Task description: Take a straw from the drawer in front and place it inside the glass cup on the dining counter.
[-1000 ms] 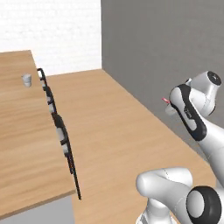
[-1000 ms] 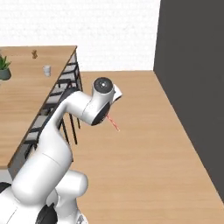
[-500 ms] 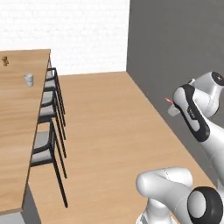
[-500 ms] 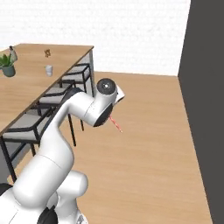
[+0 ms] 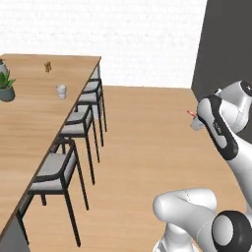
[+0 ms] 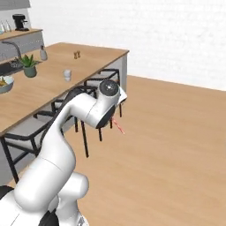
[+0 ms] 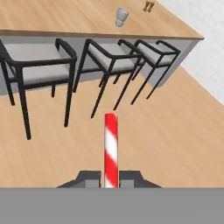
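My gripper point(image 7: 110, 177) is shut on the red-and-white striped straw point(image 7: 110, 148), which sticks out ahead of the fingertips over the wood floor. From the base views the straw point(image 6: 118, 126) point(image 5: 192, 114) pokes out beside the arm's hand, well clear of the counter. The glass cup point(image 5: 61, 91) point(image 6: 67, 75) point(image 7: 122, 16) stands upright on the dining counter point(image 5: 34, 118) point(image 6: 39, 90) point(image 7: 65, 17), a small pale tumbler near the counter's chair-side edge. A stretch of floor and the row of chairs lie between gripper and cup. The drawer is out of view.
Black-framed chairs point(image 5: 78, 123) point(image 7: 39, 57) line the counter's edge between me and the cup. On the counter stand a potted plant point(image 5: 6, 84) point(image 6: 29, 66), small brown shakers point(image 5: 47, 66) point(image 6: 77, 54) and a fruit bowl point(image 6: 3, 84). A dark wall point(image 5: 221, 44) stands at the right.
The whole scene has slid across both base views, so the base has turned; the counter, chairs and cup now show more fully. The straw stays gripped and the arm's pose is unchanged.
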You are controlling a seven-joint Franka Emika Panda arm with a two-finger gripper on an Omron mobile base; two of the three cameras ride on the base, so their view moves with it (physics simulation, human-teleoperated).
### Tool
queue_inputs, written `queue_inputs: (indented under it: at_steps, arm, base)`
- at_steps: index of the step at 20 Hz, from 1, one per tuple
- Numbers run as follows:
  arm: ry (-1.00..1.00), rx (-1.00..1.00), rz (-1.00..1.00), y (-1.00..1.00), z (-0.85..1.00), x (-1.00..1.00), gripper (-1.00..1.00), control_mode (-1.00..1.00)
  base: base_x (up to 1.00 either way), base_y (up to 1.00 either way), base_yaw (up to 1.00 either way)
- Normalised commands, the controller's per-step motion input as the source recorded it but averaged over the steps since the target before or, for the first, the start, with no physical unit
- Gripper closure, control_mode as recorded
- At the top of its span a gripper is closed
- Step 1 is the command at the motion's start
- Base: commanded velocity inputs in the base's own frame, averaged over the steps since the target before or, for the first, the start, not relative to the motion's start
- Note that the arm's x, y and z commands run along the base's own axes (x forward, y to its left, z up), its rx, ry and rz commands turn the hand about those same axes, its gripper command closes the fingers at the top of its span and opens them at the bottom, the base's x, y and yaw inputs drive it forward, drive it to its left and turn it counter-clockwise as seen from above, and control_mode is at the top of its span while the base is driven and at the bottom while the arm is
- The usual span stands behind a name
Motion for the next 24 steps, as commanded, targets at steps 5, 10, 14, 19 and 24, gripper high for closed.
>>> queue_inputs:
  at_steps: [5, 10, 14, 19, 24]
  arm:
    - [0.0, 0.0, 0.0, 0.0, 0.0, 0.0, 1.0, 1.0]
    - [0.0, 0.0, 0.0, 0.0, 0.0, 0.0, 1.0, 1.0]
    - [0.0, 0.0, 0.0, 0.0, 0.0, 0.0, 1.0, 1.0]
    - [0.0, 0.0, 0.0, 0.0, 0.0, 0.0, 1.0, 1.0]
    - [0.0, 0.0, 0.0, 0.0, 0.0, 0.0, 1.0, 1.0]
  base:
    - [0.73, -0.63, 0.48]
    - [0.73, -0.64, 0.47]
    - [0.73, -0.68, 0.46]
    - [0.71, -0.68, 0.47]
    - [0.53, -0.72, 0.48]
